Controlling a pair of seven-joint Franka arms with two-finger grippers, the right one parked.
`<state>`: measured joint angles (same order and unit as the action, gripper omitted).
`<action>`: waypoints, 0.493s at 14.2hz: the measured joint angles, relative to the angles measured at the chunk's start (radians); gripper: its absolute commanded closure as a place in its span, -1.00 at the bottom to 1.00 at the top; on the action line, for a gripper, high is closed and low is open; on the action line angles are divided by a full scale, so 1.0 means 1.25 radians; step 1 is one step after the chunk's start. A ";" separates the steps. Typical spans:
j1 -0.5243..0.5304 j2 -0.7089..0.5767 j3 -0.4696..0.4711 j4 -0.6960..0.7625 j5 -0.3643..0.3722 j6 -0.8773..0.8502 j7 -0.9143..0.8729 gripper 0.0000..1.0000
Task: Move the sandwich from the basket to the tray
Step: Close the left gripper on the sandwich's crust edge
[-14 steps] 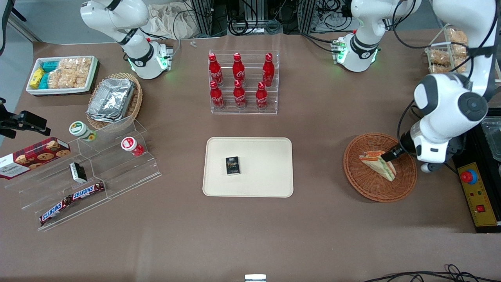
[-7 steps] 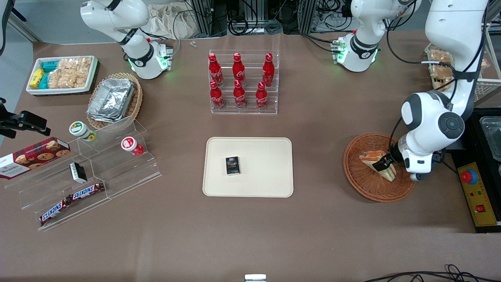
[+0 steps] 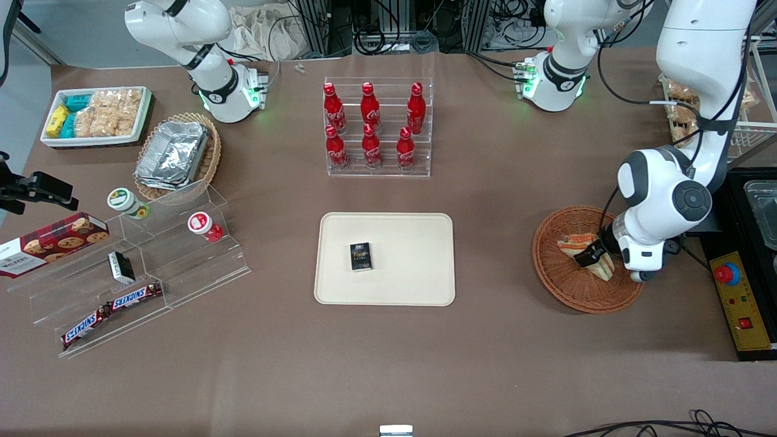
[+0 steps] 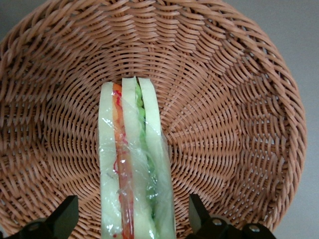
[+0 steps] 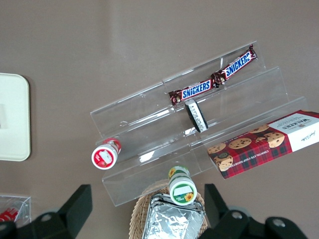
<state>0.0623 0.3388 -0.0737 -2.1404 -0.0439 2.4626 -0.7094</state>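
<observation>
The clear-wrapped sandwich (image 3: 572, 244) (image 4: 132, 159) lies in the round reddish-brown wicker basket (image 3: 549, 270) (image 4: 224, 99) toward the working arm's end of the table. My gripper (image 3: 587, 255) (image 4: 131, 218) is low inside the basket and open. One dark finger stands on each side of the sandwich's wide end, and a gap shows between each finger and the bread. The cream tray (image 3: 413, 243) lies at the table's middle, well apart from the basket.
A small black box (image 3: 360, 256) lies on the tray. A clear rack of red bottles (image 3: 376, 127) stands farther from the front camera than the tray. A yellow control box (image 3: 742, 303) sits beside the basket. Clear tiered shelves with snacks (image 3: 133, 273) stand toward the parked arm's end.
The working arm has come straight down over the basket, so the gripper has moved from above the sandwich to straddle it. The sandwich has not moved.
</observation>
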 measured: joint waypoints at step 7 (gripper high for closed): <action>0.000 0.020 0.000 0.005 0.000 0.020 -0.033 0.75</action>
<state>0.0623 0.3633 -0.0737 -2.1342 -0.0440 2.4876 -0.7502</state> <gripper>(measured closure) 0.502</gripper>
